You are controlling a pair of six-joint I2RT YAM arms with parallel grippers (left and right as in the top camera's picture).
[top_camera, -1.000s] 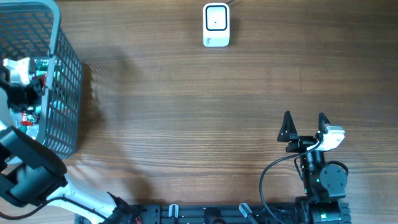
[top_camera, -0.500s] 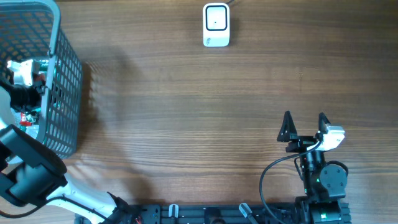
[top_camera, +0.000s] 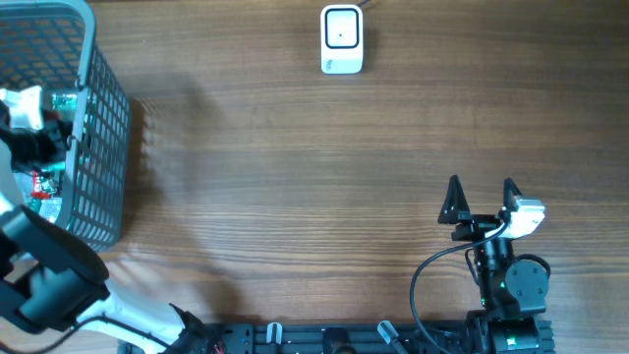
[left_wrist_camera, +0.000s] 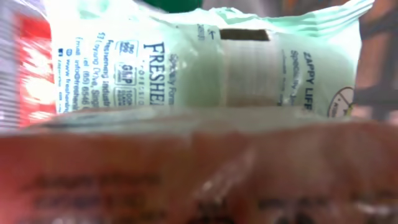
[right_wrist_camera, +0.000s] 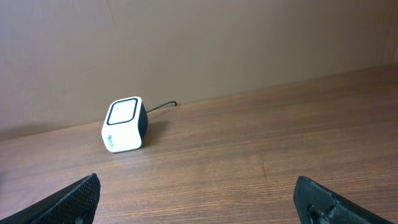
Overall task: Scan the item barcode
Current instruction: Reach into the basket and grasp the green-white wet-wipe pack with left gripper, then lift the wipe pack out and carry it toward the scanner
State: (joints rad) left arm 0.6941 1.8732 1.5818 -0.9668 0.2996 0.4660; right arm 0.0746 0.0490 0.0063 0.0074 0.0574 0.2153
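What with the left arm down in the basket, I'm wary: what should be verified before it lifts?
1. Left jaws gripping a packet: cannot tell; wrist view shows no jaws.
2. Barcode on the pale green packet readable: cannot tell, blurred.
3. Scanner window unobstructed: ok.
4. Table between basket and scanner free of objects: ok.
5. Right jaws open, parked clear of that path: ok.

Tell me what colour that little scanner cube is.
White scanner cube, black-rimmed face; right wrist view.

A white scanner (right_wrist_camera: 124, 125) stands on the wooden table (right_wrist_camera: 261, 162).
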